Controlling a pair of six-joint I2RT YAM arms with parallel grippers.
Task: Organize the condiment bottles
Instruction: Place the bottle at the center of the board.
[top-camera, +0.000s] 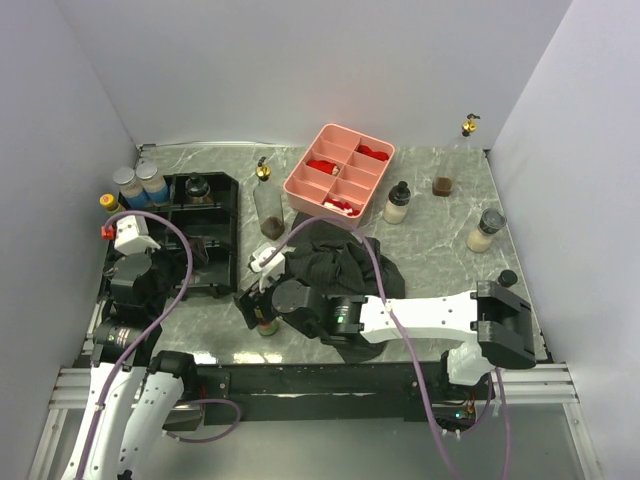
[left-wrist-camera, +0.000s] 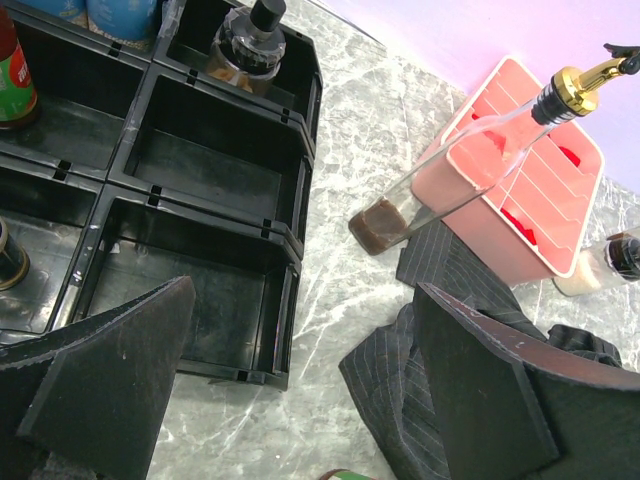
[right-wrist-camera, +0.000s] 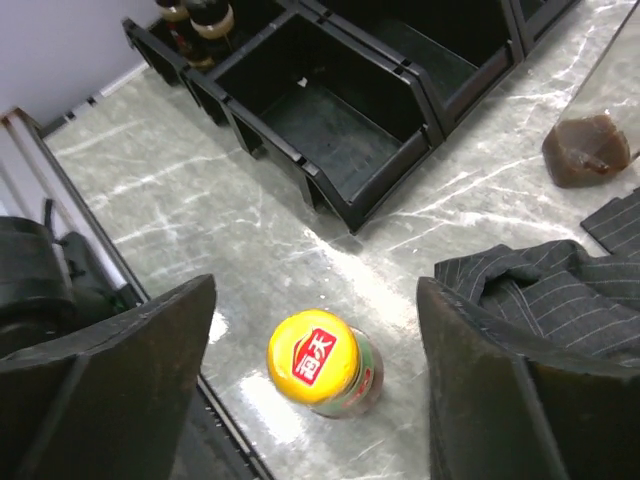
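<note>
A yellow-capped jar (right-wrist-camera: 318, 362) stands on the marble table below the wide-open fingers of my right gripper (right-wrist-camera: 315, 385); the jaws are above it without touching. In the top view this jar (top-camera: 267, 326) sits under the right gripper (top-camera: 262, 305), near the front edge. My left gripper (left-wrist-camera: 300, 400) is open and empty, over the front of the black divided tray (left-wrist-camera: 290, 270). A tall clear bottle with a gold pourer (left-wrist-camera: 470, 165) stands past the tray. A black-capped jar (top-camera: 197, 188) is in the tray's back cell. Grey-capped jars (top-camera: 138, 183) and a yellow-capped bottle (top-camera: 108, 202) stand at the tray's left.
A dark striped cloth (top-camera: 340, 265) lies mid-table, partly under my right arm. The pink divided tray (top-camera: 340, 175) stands behind it. Other bottles stand to the right: a black-capped one (top-camera: 397, 203), a small brown jar (top-camera: 442, 186), a grey-capped jar (top-camera: 486, 230) and a gold-pourer bottle (top-camera: 467, 127).
</note>
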